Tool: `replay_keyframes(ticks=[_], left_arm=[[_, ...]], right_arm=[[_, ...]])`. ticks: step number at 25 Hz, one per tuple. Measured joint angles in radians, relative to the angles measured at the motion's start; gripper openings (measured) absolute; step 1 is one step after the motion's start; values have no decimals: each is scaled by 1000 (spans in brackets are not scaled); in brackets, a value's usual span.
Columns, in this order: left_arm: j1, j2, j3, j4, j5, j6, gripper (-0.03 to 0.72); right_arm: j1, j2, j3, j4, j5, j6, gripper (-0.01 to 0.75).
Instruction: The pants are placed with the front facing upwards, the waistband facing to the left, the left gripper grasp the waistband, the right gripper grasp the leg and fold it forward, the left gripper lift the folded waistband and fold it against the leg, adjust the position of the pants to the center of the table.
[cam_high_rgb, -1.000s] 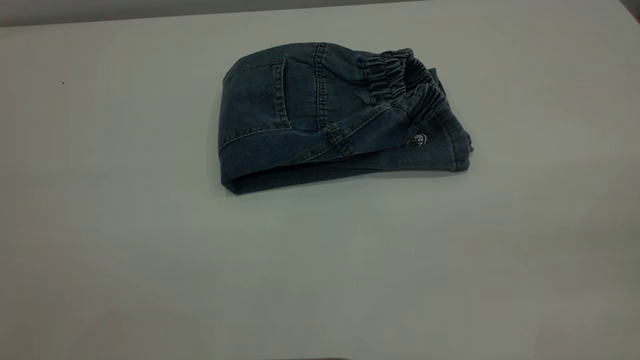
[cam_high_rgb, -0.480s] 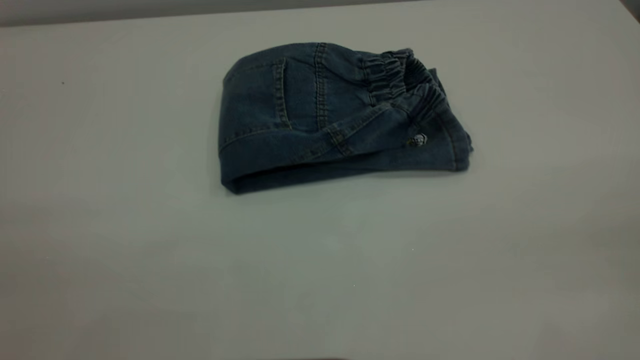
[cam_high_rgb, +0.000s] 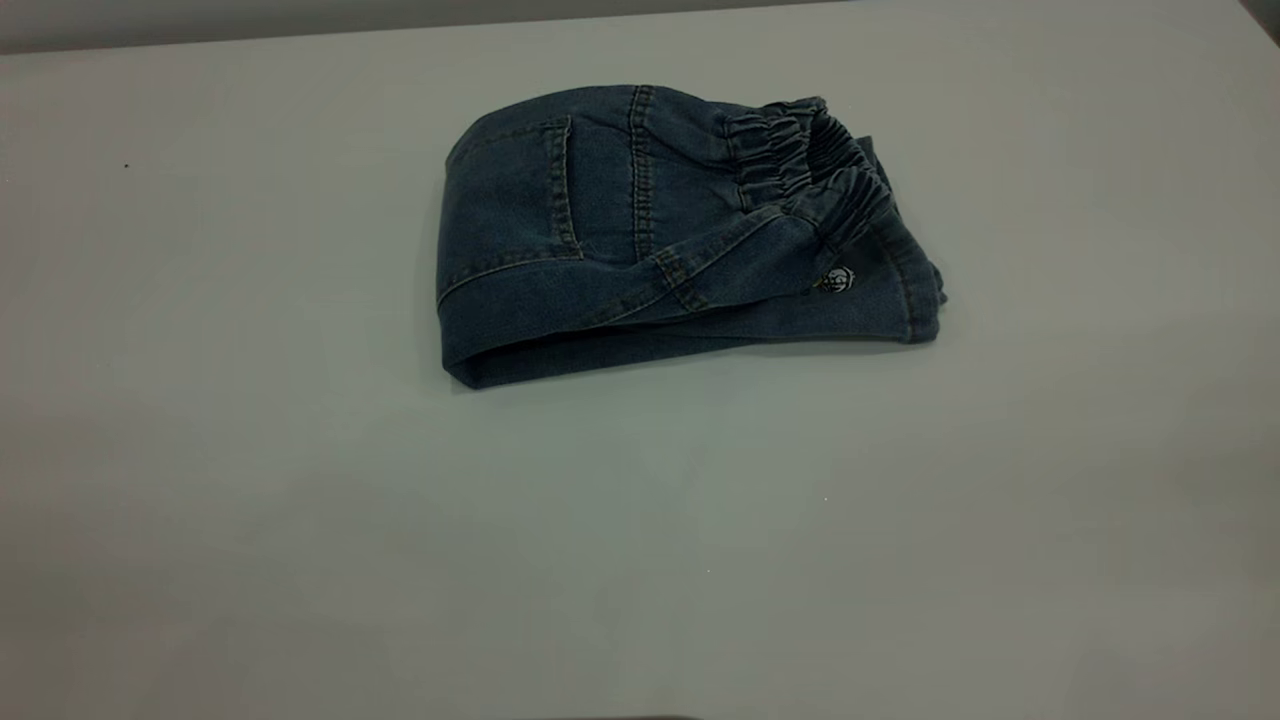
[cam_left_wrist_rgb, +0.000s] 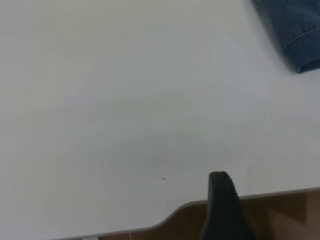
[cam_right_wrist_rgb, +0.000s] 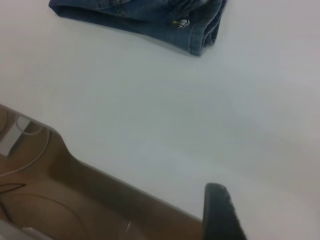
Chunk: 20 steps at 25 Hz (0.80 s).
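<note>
The pants (cam_high_rgb: 640, 230) lie folded into a compact denim bundle on the table (cam_high_rgb: 300, 500), a little behind and right of its middle. The ruched waistband (cam_high_rgb: 810, 160) sits on top at the bundle's right end, resting over the leg (cam_high_rgb: 890, 300), where a small bit of print (cam_high_rgb: 836, 281) peeks out. Neither gripper appears in the exterior view. The left gripper (cam_left_wrist_rgb: 220, 200) hangs at the table's rim, far from a corner of the pants (cam_left_wrist_rgb: 295, 30). The right gripper (cam_right_wrist_rgb: 220, 210) is also back at the rim, with the pants (cam_right_wrist_rgb: 150, 17) well away from it.
Bare tabletop surrounds the bundle on all sides. The table's rim (cam_left_wrist_rgb: 190, 205) with a rounded notch and brown floor below shows in the left wrist view. White cables (cam_right_wrist_rgb: 20, 150) lie on the floor beyond the rim in the right wrist view.
</note>
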Motion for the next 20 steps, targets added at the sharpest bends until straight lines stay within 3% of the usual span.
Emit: replay_keyframes(ticks=[11,20], left_arm=[[0,0,14,0,-8,0,408],[0,0,14,0,-8,1,408]], right_arm=[[-16,0,0,0,-1,0,357],[-355,-80,0,7,0,0,357]])
